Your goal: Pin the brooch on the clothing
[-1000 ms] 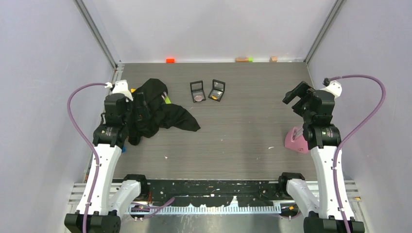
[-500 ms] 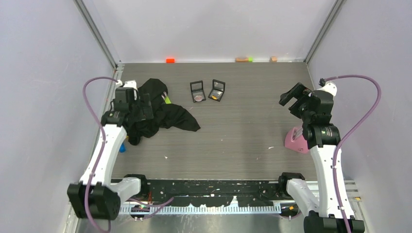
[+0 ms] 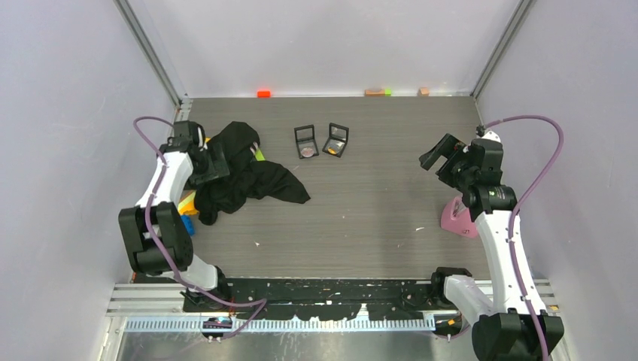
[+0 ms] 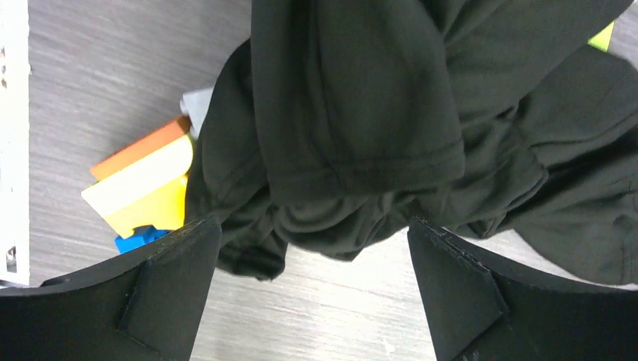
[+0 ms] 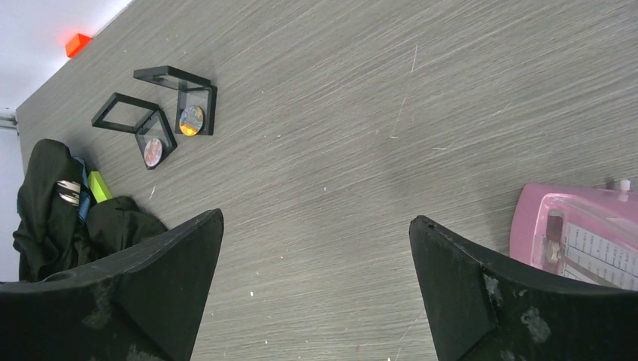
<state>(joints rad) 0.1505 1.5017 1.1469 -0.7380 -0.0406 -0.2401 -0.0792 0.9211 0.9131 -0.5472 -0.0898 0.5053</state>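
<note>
Top external view, starting at the left: the left gripper [image 3: 211, 164] hangs over the left side of the clothing [image 3: 256, 180], a black T-shirt crumpled in a heap on the table [image 3: 376, 218]. Seen from the left wrist, its fingers [image 4: 169, 289] are spread wide with nothing pinched. The bunched shirt, a hemmed sleeve uppermost, lies below and just ahead of both fingertips, filling the gap between them. Whether the tips touch the cloth cannot be told. Just beyond the finger at the left of that view, an orange block [image 4: 139, 147], a yellow block [image 4: 147, 192] and a blue block [image 4: 138, 240] sit half tucked under the shirt's edge.

Further right, well apart from either gripper, two open black cases stand side by side. The left case [image 3: 305, 142] holds a pinkish round brooch [image 5: 153, 151], the right case [image 3: 336, 141] an orange one. From the right wrist they lie far ahead of the finger at the left of that view, with the clothing nearer that finger's outer side.

The right gripper [image 3: 436, 154] is raised over bare table, its fingers [image 5: 481, 308] spread wide and empty. A pink plastic object [image 3: 456, 218] lies just outside the finger at the right of the wrist view, apart from it.
</note>
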